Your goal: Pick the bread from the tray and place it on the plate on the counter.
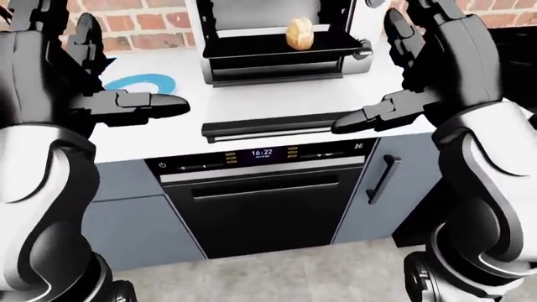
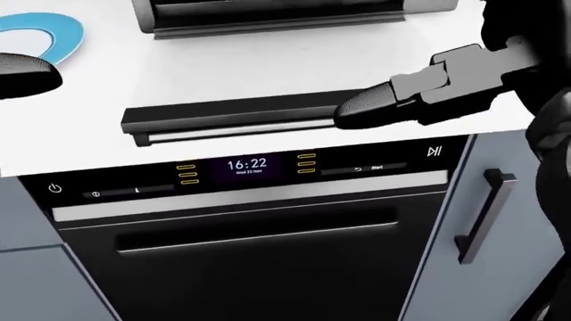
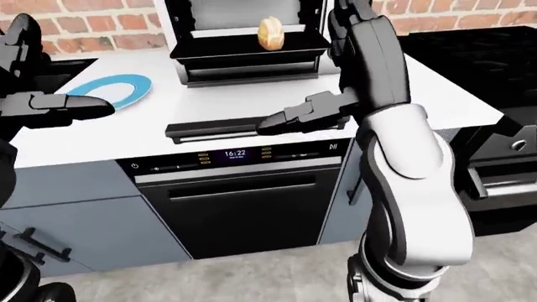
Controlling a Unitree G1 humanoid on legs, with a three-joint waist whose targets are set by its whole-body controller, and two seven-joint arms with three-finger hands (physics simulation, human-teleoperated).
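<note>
The bread (image 1: 299, 33) sits on the black tray (image 1: 252, 47) of the toaster oven (image 3: 243, 38) at the top of our eye views, well apart from the blue plate (image 3: 113, 90) on the white counter (image 3: 252, 100). Our left hand (image 1: 138, 104) and right hand (image 1: 378, 116) hover above the counter edge with fingers stretched out, holding nothing, over the dishwasher (image 2: 250, 221).

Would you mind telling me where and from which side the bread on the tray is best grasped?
Probably round its middle. The bread stands as a small rounded loaf near the middle of the tray, alone, with the oven's walls at both sides and its opening facing the robot. So the fingers should come in level from the robot's side, over the tray's near edge. Both hands are empty.
</note>
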